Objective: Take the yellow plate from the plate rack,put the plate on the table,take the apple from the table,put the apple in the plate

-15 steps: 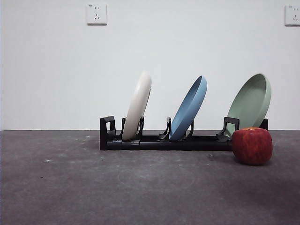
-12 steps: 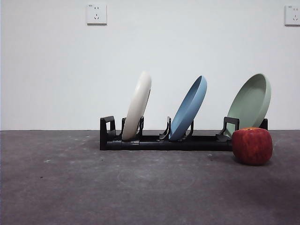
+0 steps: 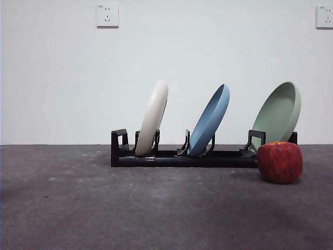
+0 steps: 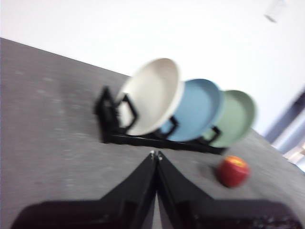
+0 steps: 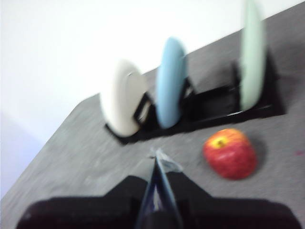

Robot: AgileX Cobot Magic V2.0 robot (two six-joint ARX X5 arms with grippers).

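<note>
Though no arm showed in the front view, the scene there was plain: the yellow plate [image 3: 153, 117] stood on edge in the end slot of the rack [image 3: 182, 155], leaning toward the blue plate [image 3: 209, 121], with the green plate [image 3: 279, 114] at the far end. Its cream face was matte, the raised rim unmarked. The apple [image 3: 280, 162], dark red and streaked, sat on the desk [image 3: 130, 208] just in front of the rack's green-plate end, apart from the yellow plate.

In the left wrist view, the left hand [image 4: 156, 154] was clenched, its two jaws meeting at the tips and holding nothing. The yellow plate [image 4: 151, 95] lay ahead of it and nearest of the three, broad face turned partly toward the camera, still in the rack [image 4: 143, 136]. The apple [image 4: 233, 171] lay off to one side, on the desk.

In the right wrist view, blurred, the right hand [image 5: 159, 160] also seemed pressed closed and empty. The apple [image 5: 230, 152] sat close beside it, while the yellow plate [image 5: 123, 97] stood farthest along the rack, seen at a slant.

By that layout, the left hand was better placed for the plate, and the right for the apple; the plate's rim ran upright, so a grasp would likely come from above.
</note>
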